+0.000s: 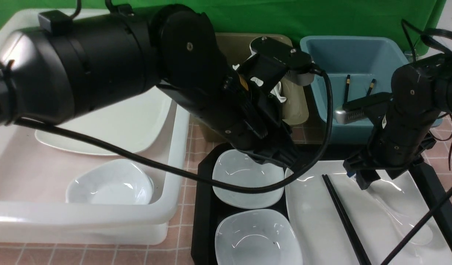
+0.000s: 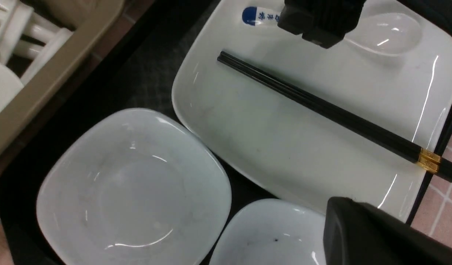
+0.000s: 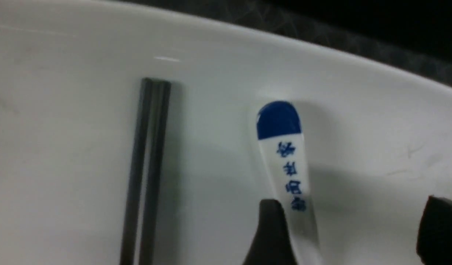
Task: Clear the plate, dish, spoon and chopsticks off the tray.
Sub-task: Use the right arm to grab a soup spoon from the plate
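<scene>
On my left I see a white tub (image 1: 180,147) holding a platter (image 1: 112,129) and a small bowl (image 1: 110,183). Farther back sit a beige bin (image 1: 231,48) with white spoons (image 1: 279,94) and a blue bin (image 1: 355,55) with gold-banded sticks (image 1: 347,86) (only their upper ends show), on pink checked cloth (image 1: 101,254).

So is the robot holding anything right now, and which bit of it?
Nothing is held. The right gripper is open around the handle of the spoon, which lies on the plate. The left gripper is shut and empty.

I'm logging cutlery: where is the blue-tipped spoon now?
In the front view the spoon lies on the plate at the right, just right of the chopsticks, its handle beneath the open right gripper.
</scene>
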You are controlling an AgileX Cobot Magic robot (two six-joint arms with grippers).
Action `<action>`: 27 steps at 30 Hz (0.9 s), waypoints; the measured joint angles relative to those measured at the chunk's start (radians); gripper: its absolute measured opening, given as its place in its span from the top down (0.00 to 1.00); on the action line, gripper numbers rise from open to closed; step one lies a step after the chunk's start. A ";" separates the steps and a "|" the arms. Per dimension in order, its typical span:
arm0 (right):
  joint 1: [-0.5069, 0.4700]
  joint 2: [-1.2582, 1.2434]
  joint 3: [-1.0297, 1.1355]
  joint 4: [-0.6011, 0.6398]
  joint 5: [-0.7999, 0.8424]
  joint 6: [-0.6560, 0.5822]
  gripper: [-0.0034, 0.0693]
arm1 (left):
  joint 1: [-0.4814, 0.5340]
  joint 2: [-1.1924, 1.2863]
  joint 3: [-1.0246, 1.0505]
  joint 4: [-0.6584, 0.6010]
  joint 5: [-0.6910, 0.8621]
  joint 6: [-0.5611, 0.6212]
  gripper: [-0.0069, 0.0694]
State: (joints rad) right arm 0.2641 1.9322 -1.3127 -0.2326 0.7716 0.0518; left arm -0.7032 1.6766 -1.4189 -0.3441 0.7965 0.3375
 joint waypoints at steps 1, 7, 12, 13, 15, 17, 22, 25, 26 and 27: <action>-0.002 0.010 0.000 0.004 0.004 0.000 0.20 | 0.000 0.000 0.000 0.000 -0.010 0.000 0.91; -0.003 0.034 -0.005 0.050 0.002 -0.006 0.20 | 0.000 0.000 0.000 0.000 -0.042 0.000 0.91; -0.003 0.042 -0.006 0.060 0.006 -0.007 0.47 | 0.000 0.000 0.000 0.001 -0.046 0.000 0.91; -0.003 0.042 -0.006 0.060 0.007 -0.007 0.49 | 0.000 0.000 0.000 0.001 -0.046 0.000 0.91; -0.003 0.043 -0.006 0.063 0.011 -0.005 0.72 | 0.000 0.000 0.000 0.001 -0.060 0.000 0.91; -0.003 0.043 -0.006 0.066 0.018 -0.007 0.74 | 0.000 0.000 0.000 0.001 -0.078 0.000 0.91; -0.003 0.030 -0.006 0.080 0.065 -0.028 0.72 | 0.000 0.000 0.000 0.001 -0.090 -0.003 0.91; -0.003 -0.025 -0.006 0.112 0.089 -0.044 0.72 | 0.000 0.000 0.000 0.001 -0.090 -0.006 0.91; -0.003 -0.048 -0.006 0.128 0.096 -0.052 0.72 | 0.000 -0.001 0.000 0.001 -0.090 -0.008 0.91; -0.003 -0.073 -0.006 0.146 0.106 -0.069 0.72 | 0.000 -0.004 0.000 0.006 -0.090 -0.012 0.91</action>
State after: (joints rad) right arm 0.2612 1.8597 -1.3185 -0.0862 0.8776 -0.0175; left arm -0.7032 1.6728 -1.4189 -0.3382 0.7067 0.3257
